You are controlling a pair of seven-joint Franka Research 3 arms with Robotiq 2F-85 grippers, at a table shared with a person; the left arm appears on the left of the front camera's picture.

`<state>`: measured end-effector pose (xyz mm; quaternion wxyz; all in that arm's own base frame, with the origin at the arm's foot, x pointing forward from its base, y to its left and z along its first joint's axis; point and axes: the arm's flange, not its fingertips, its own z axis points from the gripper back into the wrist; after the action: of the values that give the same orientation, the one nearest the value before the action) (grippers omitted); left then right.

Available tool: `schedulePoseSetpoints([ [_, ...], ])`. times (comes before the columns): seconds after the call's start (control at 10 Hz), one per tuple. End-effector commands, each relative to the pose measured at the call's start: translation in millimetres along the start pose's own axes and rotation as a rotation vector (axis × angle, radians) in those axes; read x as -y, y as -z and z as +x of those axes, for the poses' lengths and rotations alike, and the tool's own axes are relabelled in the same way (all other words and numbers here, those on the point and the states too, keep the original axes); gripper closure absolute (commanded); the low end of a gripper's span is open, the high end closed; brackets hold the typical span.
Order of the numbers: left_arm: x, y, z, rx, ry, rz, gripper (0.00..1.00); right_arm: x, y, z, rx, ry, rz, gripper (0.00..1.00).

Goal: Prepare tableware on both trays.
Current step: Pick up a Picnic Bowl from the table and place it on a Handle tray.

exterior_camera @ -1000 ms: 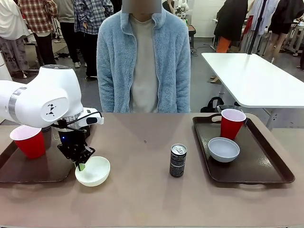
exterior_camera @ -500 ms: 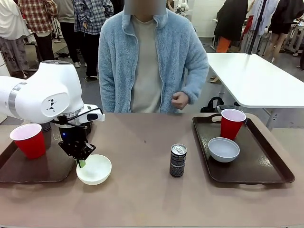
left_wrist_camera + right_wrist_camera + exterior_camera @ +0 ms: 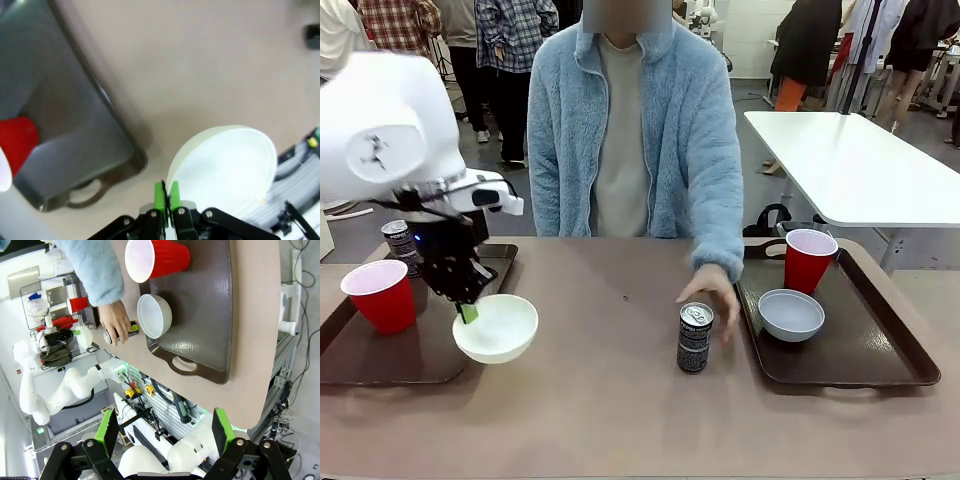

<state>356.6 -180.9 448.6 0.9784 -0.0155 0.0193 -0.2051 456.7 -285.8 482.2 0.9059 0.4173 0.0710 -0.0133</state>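
A: Item one, the left claw (image 3: 468, 313)?
B: It is pinching the rim of the white bowl (image 3: 497, 327), pads pressed together on it, and is holding the bowl clear of the desk (image 3: 620, 410), just beside the left tray (image 3: 380, 355). The left wrist view is showing the green pads (image 3: 160, 196) gripping the bowl's edge (image 3: 225, 167), with the tray's handle end (image 3: 85, 192) below.

A: Left tray contents?
B: One red cup (image 3: 382, 296) and one dark can (image 3: 400, 245) are standing on it.

A: Right tray (image 3: 860, 365)?
B: It is carrying the other red cup (image 3: 809, 260) and the pale grey bowl (image 3: 790, 314), touching or nearly so.

A: The second can (image 3: 694, 338)?
B: It is standing upright mid-desk; the person's hand (image 3: 712, 290) is reaching over it.

A: The right claw (image 3: 162, 432)?
B: It is hanging high off to the side of the right tray (image 3: 210, 315), fingers spread wide, gripping nothing.
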Motion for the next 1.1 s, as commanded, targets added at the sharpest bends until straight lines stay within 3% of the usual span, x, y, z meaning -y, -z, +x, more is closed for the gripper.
schedulePoseSetpoints([
  [0.0, -17, -21, -12, 0.006, -0.001, -0.064, 1.00, -1, 1, -2, -0.013, 0.016, -0.007, 0.02],
  [0.5, -97, -20, -42, 0.070, -0.132, -0.088, 1.00, -1, 1, -2, -0.013, 0.016, -0.007, 0.02],
  [1.0, -131, 20, -47, 0.151, -0.259, -0.060, 1.00, -1, 1, -2, -0.013, 0.016, -0.007, 0.02],
])
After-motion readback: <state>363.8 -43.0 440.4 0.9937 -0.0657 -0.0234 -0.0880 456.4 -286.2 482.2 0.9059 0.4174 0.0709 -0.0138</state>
